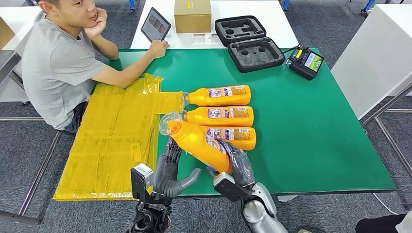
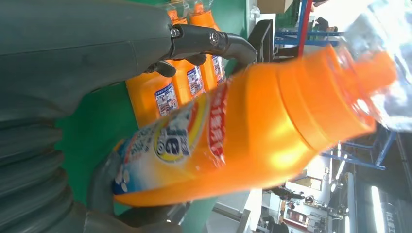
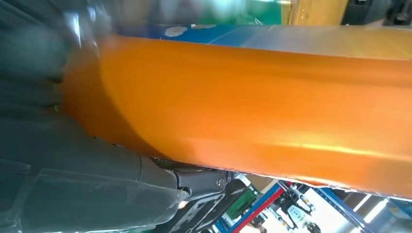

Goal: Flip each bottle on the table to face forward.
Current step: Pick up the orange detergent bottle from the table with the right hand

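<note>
Bottles at mid-frame on the worktop (image 1: pixel 311 145), a sheet to their left.

Three bottles lie in a column: far bottle (image 1: pixel 219 95), middle bottle (image 1: pixel 220 116), near bottle (image 1: pixel 235 137). A fourth, the lifted bottle (image 1: pixel 198 143), slants across the near one, held in the right hand (image 1: pixel 238 167) at lower centre; the left hand (image 1: pixel 170 170) is just left of it. The sheet (image 1: pixel 114 138) spreads at centre-left. A person (image 1: pixel 60 58) sits upper left. A case (image 1: pixel 248 42) and a controller (image 1: pixel 305 61) sit at the top.

The lifted orange bottle (image 1: pixel 199 143) is glossy smooth plastic with a clear cap and printed label. The green tabletop (image 1: pixel 311 131) looks matt. At its nine o'clock, yellow sheeting (image 1: pixel 116 141) shines, creased. At twelve, a cardboard box (image 1: pixel 192 15).
</note>
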Robot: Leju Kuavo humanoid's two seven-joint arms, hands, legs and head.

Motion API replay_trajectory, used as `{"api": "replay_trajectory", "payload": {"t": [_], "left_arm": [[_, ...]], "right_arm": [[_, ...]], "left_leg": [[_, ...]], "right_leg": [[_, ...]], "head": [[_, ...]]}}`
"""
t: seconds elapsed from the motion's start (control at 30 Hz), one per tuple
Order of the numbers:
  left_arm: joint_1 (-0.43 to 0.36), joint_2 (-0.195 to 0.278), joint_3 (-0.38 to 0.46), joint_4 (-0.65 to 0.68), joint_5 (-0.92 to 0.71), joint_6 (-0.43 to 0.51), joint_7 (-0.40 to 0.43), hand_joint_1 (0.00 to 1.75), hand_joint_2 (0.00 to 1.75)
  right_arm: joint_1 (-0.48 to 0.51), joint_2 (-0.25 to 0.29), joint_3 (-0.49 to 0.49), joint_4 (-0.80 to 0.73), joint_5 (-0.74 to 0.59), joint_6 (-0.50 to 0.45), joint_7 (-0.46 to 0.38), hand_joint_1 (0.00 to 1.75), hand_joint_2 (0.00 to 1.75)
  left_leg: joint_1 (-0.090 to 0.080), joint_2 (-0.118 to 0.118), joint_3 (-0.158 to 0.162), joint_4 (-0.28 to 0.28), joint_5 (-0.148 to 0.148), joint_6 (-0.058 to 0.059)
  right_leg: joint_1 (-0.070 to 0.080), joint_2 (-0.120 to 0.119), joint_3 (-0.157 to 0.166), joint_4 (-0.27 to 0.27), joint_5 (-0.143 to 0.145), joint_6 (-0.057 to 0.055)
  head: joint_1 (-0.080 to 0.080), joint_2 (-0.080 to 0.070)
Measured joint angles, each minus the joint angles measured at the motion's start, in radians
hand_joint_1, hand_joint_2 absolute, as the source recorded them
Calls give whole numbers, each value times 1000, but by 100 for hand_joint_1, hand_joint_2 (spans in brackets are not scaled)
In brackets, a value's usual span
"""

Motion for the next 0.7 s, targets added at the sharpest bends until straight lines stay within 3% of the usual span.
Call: {"api": "replay_trajectory", "payload": {"t": [0.5, 0.7], "left_arm": [[-50, -2, -13, 59, -2, 75, -15, 0, 175], [-76, -5, -13, 98, 11, 145, -30, 0, 175]], "right_arm": [[-42, 39, 99, 122, 66, -80, -25, 175, 175], [-58, 42, 151, 144, 55, -105, -26, 175, 175]], "left_leg": [[0, 0, 0, 0, 0, 0], [0, 0, 0, 0, 0, 0]], "right_leg": [[0, 0, -1, 0, 0, 0], [0, 0, -1, 0, 0, 0]], "head": [[0, 0], [0, 0]]}}
